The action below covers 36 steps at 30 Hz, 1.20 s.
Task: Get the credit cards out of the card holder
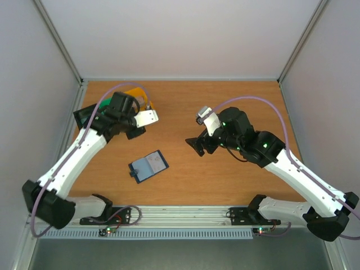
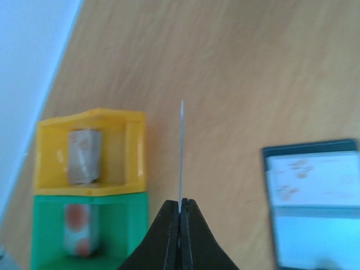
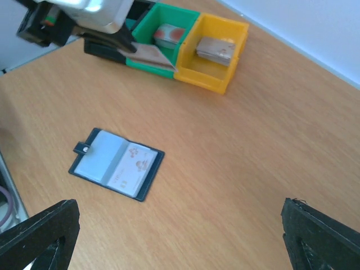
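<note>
Holding cards (image 2: 84, 149), seemingly: yellow bin (image 2: 90, 116), green bin (image 2: 127, 230).

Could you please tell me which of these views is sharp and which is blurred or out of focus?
Left wrist view: soft throughout, the yellow bin and card holder smeared, the card in the left end effector only a thin edge-on line. Right wrist view: sharper, the card holder's pockets distinct. Top external view: evenly lit, no glare.
</note>
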Tool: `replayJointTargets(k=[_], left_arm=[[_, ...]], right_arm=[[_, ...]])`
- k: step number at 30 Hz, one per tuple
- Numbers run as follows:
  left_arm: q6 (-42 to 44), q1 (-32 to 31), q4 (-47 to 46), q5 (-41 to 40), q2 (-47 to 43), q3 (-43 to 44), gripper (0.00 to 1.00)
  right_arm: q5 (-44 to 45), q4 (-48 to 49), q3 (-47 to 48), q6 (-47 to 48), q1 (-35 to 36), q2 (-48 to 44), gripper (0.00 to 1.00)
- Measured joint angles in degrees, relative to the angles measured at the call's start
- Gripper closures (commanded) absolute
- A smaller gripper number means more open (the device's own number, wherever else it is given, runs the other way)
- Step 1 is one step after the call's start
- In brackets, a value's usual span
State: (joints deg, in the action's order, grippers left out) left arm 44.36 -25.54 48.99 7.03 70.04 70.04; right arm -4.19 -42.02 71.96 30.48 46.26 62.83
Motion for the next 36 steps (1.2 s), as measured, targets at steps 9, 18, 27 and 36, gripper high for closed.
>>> replayJointTargets(k=[9, 18, 27, 36], left_arm=[[12.1, 6.6, 1.8, -8.5, 23.7, 25.1, 1.00], [12.3, 9.8, -1.4, -11.6, 35.4, 31.5, 1.00], [15.7, 12.1, -12.0, -14.0, 43.5, 31.1, 1.00], [17.5, 13.6, -16.2, -15.3, 46.8, 28.7, 1.00]], right_arm=[[2.9, -2.5, -1.1, -2.2, -0.7, -2.4, 0.02], [4.1, -4.0, -2.2, -3.9, -0.9, -4.9, 0.02], [4.4, -5.7, -2.1, -5.0, -0.9, -4.7, 0.02], [5.4, -8.1, -1.9, -5.6, -0.9, -3.8, 0.01]])
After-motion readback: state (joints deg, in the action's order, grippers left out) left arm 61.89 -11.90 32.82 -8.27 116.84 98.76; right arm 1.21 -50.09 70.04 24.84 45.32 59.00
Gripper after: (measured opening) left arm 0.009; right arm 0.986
